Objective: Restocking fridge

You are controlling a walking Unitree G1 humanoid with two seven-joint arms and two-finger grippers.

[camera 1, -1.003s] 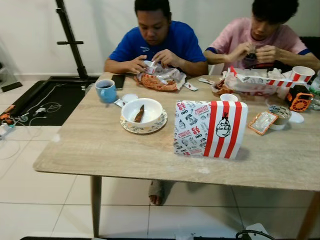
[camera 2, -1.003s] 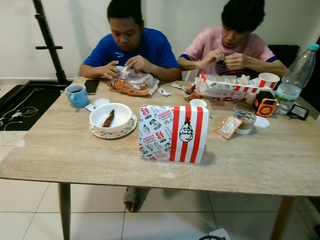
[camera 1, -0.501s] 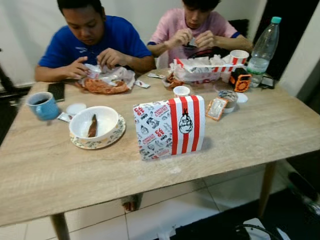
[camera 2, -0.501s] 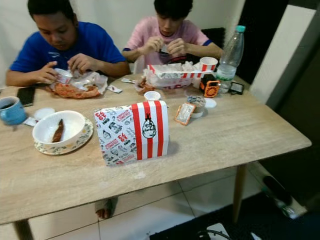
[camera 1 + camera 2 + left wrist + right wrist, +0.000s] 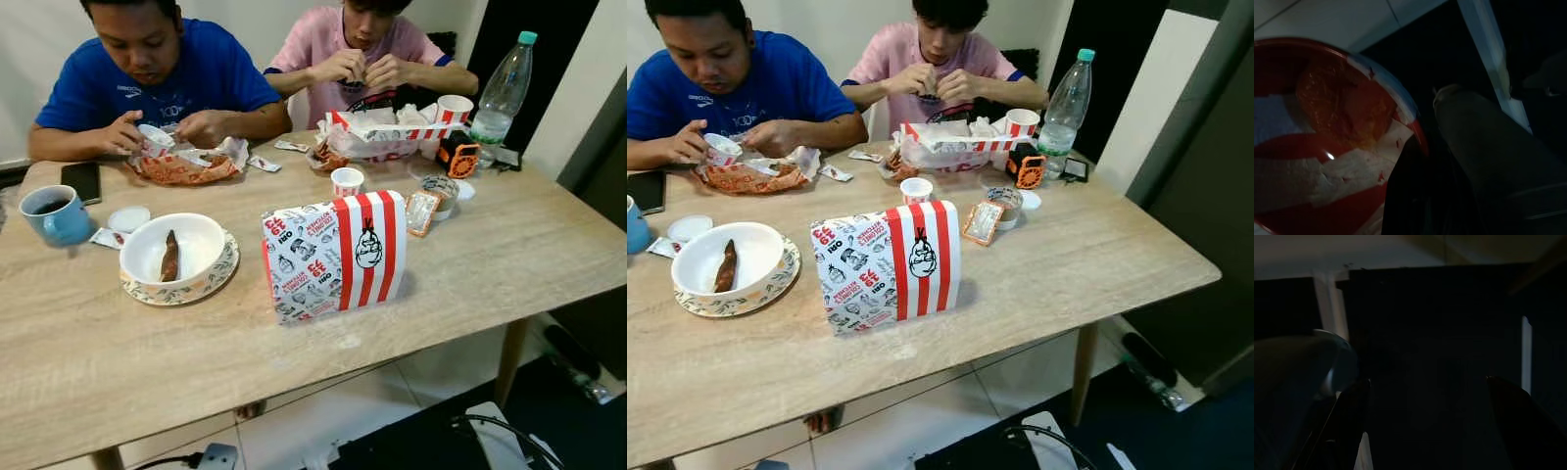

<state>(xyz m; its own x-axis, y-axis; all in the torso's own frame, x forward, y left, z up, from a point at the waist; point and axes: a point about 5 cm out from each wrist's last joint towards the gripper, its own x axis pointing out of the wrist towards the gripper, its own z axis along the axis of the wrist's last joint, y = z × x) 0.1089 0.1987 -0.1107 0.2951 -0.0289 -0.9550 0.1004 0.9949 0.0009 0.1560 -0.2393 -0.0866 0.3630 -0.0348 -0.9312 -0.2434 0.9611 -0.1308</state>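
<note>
The left gripper (image 5: 1422, 156) hangs low in deep shade over pale floor tiles (image 5: 1337, 19). One black finger (image 5: 1410, 196) lies against the rim of a round red-and-white striped container (image 5: 1327, 161) with something orange inside. Whether the pincer is clamped on that rim I cannot tell; the second finger is lost in the dark. The right gripper (image 5: 1430, 401) is spread wide, its fingers (image 5: 1349, 421) well apart with only darkness between them, and a pale rounded shape (image 5: 1298, 377) sits just beside one finger.

Out ahead of the robot stands a wooden table (image 5: 509, 255). Nearest on it is an upright red-and-white striped fast-food box (image 5: 335, 253). Beside that, toward the left arm's side, is a white bowl (image 5: 172, 251) on a patterned plate, with a blue mug (image 5: 55, 213) beyond. Farther off are an open food tray (image 5: 955, 145), a small orange fan (image 5: 1026, 168) and a plastic water bottle (image 5: 1064, 110). Two people sit at the far edge, one in a blue shirt (image 5: 147, 83) and one in pink (image 5: 328, 39), both busy with food in their hands.
</note>
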